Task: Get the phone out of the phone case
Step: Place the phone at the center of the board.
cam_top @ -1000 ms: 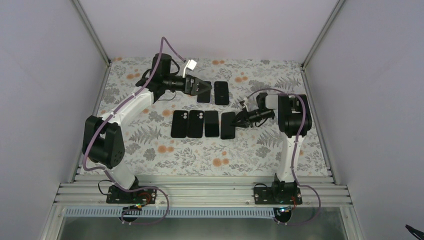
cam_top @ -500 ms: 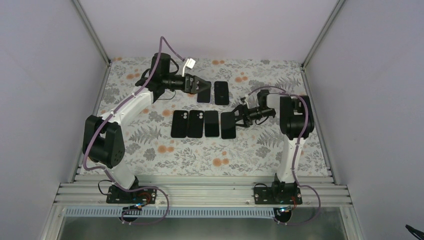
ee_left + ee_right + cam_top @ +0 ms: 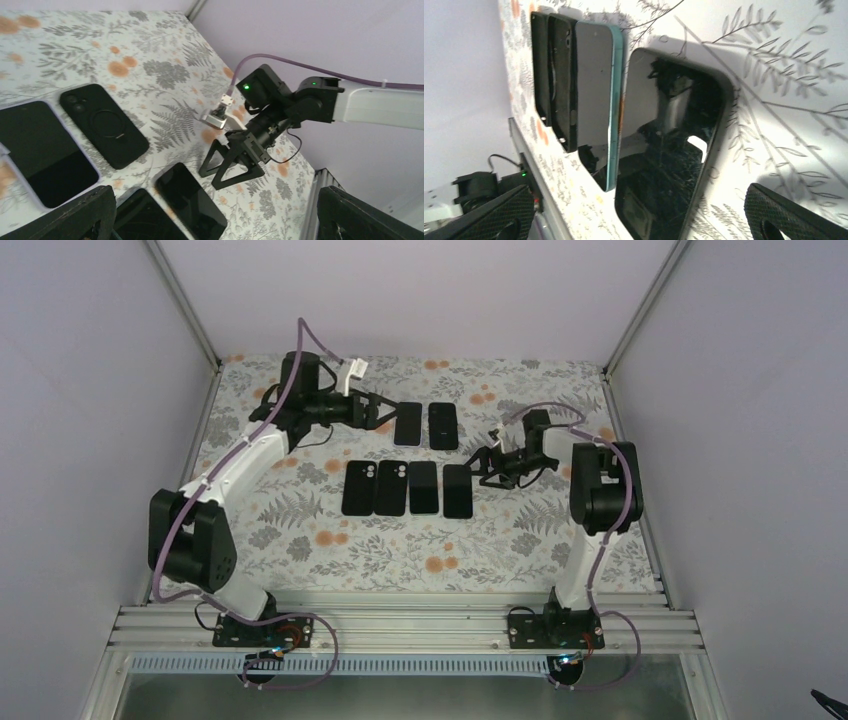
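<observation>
Nearest you, about the middle of the bench (image 3: 300, 530), four dark slabs lie flat in a tight row, their long sides running away from you. From the left end you have an outer black back (image 3: 358, 489) and a second black back (image 3: 390, 489), both showing camera rings at their far ends. Next comes a teal-edged phone (image 3: 423, 488), screen up. A black-edged phone, screen up, closes the row at the right end, almost against the teal edge.

The right wrist view shows you the black-edged phone as a glossy face that mirrors the arm above it. You cannot tell from that gloss whether the phone sits inside a case.

Your right gripper (image 3: 480, 468) is just beside that phone's right edge, towards its far corner. Its jaws are spread wide, with nothing between them. You cannot make out whether a fingertip touches the edge.

Farther back, towards the far edge, two more pieces lie side by side. One is a screen-up phone (image 3: 407, 424) with a pale edge. To its right is a ringed black back (image 3: 443, 425), with a camera bump and a circular ring.

Your left gripper (image 3: 388, 413) is just left of the screen-up phone. Its jaws are fully apart and hold nothing.
</observation>
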